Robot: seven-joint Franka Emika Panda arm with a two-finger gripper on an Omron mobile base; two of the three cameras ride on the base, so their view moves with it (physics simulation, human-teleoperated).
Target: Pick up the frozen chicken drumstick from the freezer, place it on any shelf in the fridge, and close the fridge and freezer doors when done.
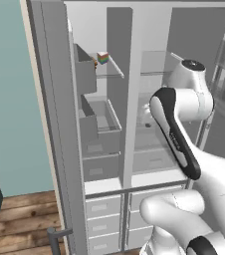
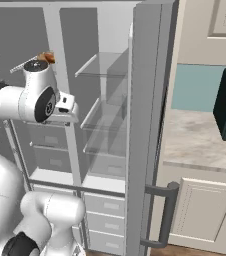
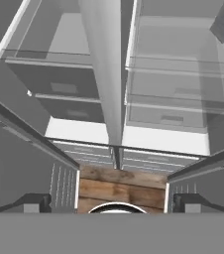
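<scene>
With both doors swung wide, the white arm stands in front of the tall grey unit, its gripper (image 3: 112,201) spread to full width and holding nothing; in the hand view the two dark finger tips rise at the lower corners, looking down past the central divider to the wooden floor. Beyond the arm, the freezer (image 1: 100,134) on the left shows its grey bins and drawers, and the fridge (image 2: 107,107) on the right its clear glass shelves. Farther back and high up, the frozen chicken drumstick (image 2: 47,57) lies on the freezer's top shelf, just beside a rainbow-striped cube (image 1: 103,58), a brown-orange lump partly hidden behind the arm's wrist. The step in hand looks like the reach for it. Done well, that means lifting the hand to shelf height, tipping it forward, and entering between divider and door bins, with the fingers straddling the thick end of the meat, clear of the cube.
</scene>
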